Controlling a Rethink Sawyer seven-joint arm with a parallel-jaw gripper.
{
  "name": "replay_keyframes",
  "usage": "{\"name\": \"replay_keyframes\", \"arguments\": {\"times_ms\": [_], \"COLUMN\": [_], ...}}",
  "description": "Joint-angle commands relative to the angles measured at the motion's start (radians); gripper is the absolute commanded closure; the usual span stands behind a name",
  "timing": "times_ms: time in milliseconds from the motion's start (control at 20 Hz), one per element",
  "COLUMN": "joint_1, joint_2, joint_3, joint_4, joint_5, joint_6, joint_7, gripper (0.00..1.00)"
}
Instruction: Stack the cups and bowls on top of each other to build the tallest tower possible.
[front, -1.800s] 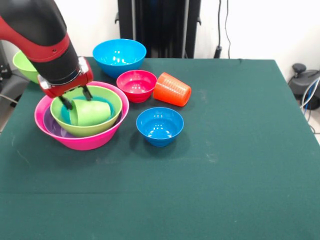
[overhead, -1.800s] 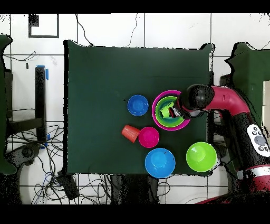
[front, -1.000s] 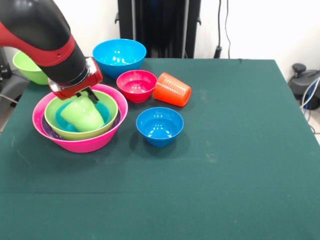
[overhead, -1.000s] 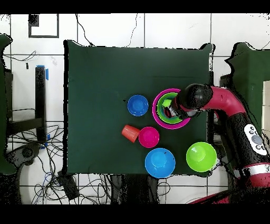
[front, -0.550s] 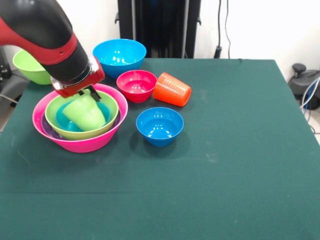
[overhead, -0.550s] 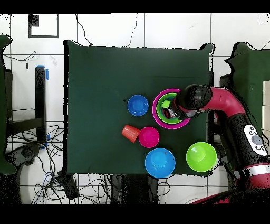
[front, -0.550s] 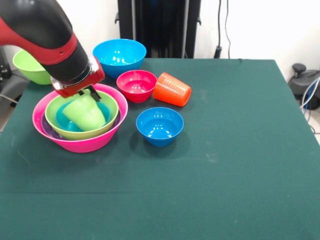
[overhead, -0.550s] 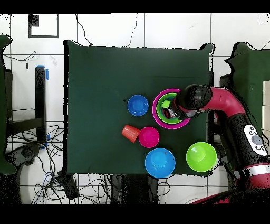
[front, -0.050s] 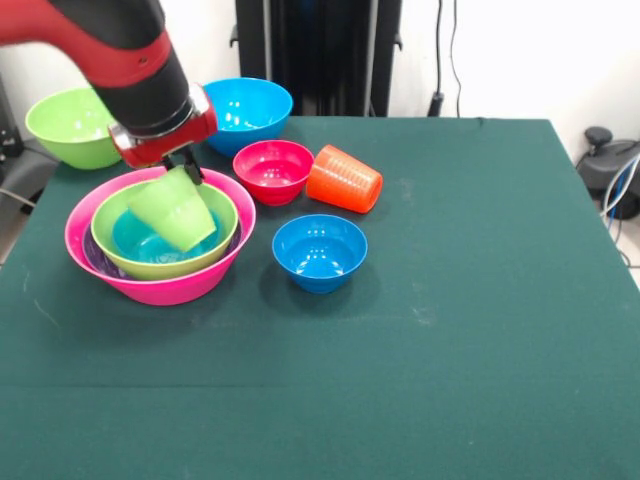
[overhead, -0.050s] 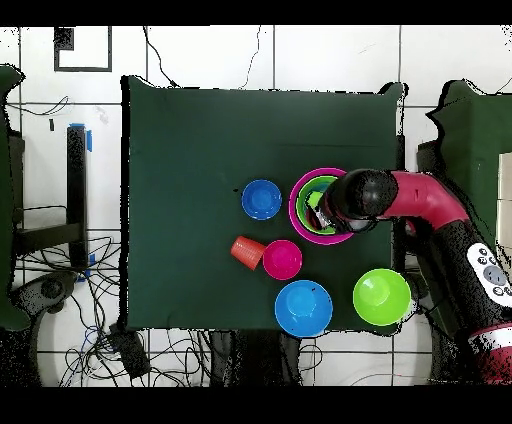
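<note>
Green cup (front, -0.050s: 175, 210) clamped at its rim by the gripper (front, -0.050s: 178, 167), hanging tilted over the nested bowls (front, -0.050s: 160, 262), arm (front, -0.050s: 130, 55) slanting down from upper left.

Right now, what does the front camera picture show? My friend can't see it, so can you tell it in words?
A red and black robot arm's gripper holds a tilted lime-green cup over a nest of bowls: teal inside lime-green inside pink. On the green table nearby sit a red bowl, a small blue bowl, and an orange cup on its side.
</note>
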Motion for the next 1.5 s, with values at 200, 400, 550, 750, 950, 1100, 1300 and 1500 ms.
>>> {"name": "replay_keyframes", "arguments": {"times_ms": [200, 400, 550, 750, 950, 1100, 1300, 1500], "joint_1": [0.075, 0.098, 0.117, 0.145, 0.172, 0.186, 0.221, 0.247], "joint_2": [-0.131, -0.175, -0.197, -0.216, -0.236, -0.24, -0.25, -0.251], "joint_3": [-0.079, -0.116, -0.147, -0.202, -0.245, -0.264, -0.304, -0.344], "joint_4": [0.146, 0.163, 0.17, 0.176, 0.184, 0.18, 0.169, 0.162], "joint_5": [-0.07, -0.086, -0.1, -0.105, -0.11, -0.107, -0.136, -0.144], "joint_6": [-0.227, -0.283, -0.322, -0.378, -0.408, -0.419, -0.448, -0.481], "joint_7": [0.147, 0.185, 0.216, 0.244, 0.263, 0.262, 0.281, 0.298], "gripper": [1.0, 1.0, 1.0, 1.0, 1.0, 1.0, 1.0, 1.0]}}
